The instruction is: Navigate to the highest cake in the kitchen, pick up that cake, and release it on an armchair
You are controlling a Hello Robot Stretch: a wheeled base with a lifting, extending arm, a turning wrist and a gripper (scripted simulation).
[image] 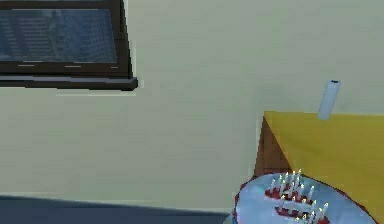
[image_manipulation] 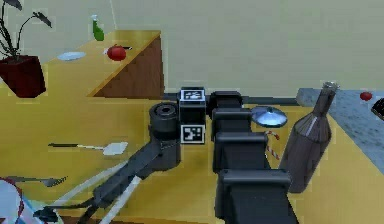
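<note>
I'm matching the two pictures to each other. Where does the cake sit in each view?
Forward view: the cake, with candles, sits at the bottom edge, right of the middle.
Arm side view: what is probably the same cake shows as a white-and-red edge in the bottom left corner.
Shared landmark: the yellow counter next to it.

A home kitchen is showing here. A yellow wooden countertop [image_manipulation: 90, 118] is carrying a spatula [image_manipulation: 100, 148], a fork [image_manipulation: 35, 182], a dark bottle [image_manipulation: 310, 135], a potted plant [image_manipulation: 22, 62] and a plate [image_manipulation: 70, 56]. A candle-topped cake [image: 285, 200] is sitting below a dark-framed window [image: 65, 40] in a cream wall [image: 220, 70].
</note>
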